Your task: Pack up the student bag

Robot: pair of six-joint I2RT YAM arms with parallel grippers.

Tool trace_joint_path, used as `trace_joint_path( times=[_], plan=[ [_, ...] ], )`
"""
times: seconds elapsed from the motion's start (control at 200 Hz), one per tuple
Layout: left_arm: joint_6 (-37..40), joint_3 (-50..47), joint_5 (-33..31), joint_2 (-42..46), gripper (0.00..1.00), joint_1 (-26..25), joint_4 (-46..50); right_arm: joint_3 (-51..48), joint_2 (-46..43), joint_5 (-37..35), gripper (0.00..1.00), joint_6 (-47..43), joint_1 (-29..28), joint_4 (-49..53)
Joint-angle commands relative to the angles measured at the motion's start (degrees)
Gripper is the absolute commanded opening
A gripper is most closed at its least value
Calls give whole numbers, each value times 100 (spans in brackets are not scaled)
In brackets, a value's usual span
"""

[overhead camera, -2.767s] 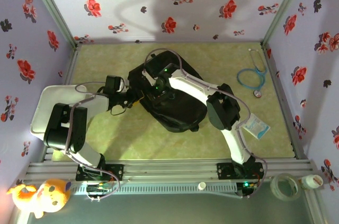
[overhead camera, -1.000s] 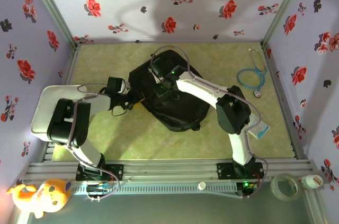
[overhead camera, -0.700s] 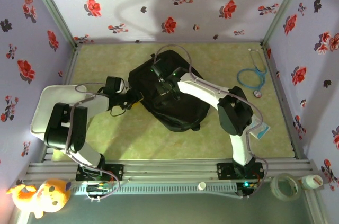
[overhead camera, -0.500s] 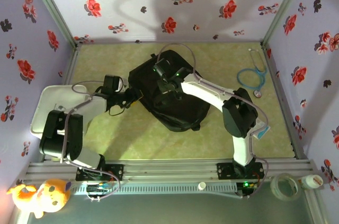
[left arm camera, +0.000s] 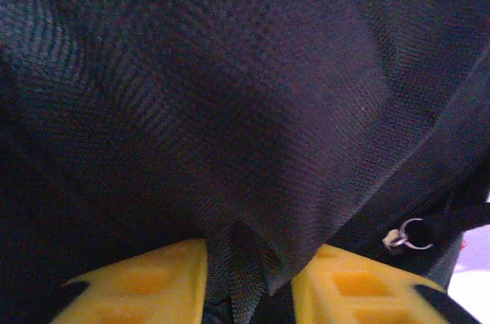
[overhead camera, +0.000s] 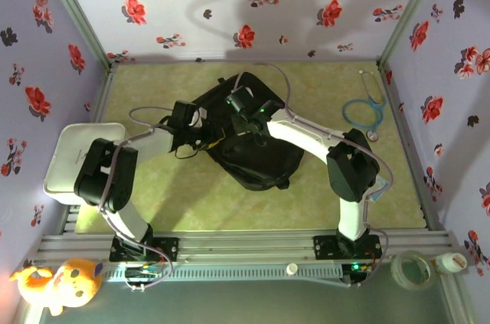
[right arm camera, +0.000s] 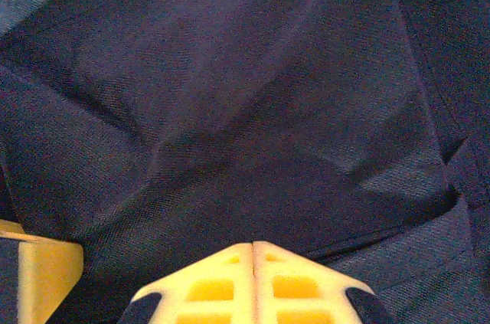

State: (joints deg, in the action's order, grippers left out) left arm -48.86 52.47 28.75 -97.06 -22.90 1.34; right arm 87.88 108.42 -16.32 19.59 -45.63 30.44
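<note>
The bag point(overhead camera: 256, 159) lies in the middle of the bench point(overhead camera: 153, 83), its long axis slanting from far left to near right. The left gripper point(left arm camera: 249, 274) is at its left edge, jaws closing around a fold of the slack black cloth. The right gripper point(right arm camera: 253, 263) sits over the far end, jaws clenched with nothing seen between them. The left looks better placed to lift that edge. A stethoscope point(overhead camera: 360, 113) lies well apart on the right.

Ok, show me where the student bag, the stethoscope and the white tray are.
student bag point(overhead camera: 256, 165), top external view, on bare black fabric at its end nearer the arm bases.
stethoscope point(overhead camera: 372, 135), top external view, on its chest piece.
white tray point(overhead camera: 69, 150), top external view, on its bare floor.
</note>
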Motion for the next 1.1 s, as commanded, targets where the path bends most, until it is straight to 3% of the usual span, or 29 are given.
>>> trace_joint_path(
  times=[0.0,0.155,0.58,0.81,0.95,1.095],
  plan=[
    [-137,97,-141,-173,18,-28,46,-74,-277,-505,0,247,175,-158],
    [4,97,-375,-141,0,-15,262,17,-225,-1014,0,382,439,88],
    [317,272,-503,-90,0,-17,592,332,3,-1854,0,985,1308,580],
    [652,1179,-625,-499,0,61,664,538,-66,-1044,0,921,1492,394],
    [908,2129,-635,-964,0,59,686,358,-462,-702,39,953,1617,245],
    [1210,3039,-834,-1433,24,74,905,-341,-1193,-588,67,1024,1813,-206]
  ],
)
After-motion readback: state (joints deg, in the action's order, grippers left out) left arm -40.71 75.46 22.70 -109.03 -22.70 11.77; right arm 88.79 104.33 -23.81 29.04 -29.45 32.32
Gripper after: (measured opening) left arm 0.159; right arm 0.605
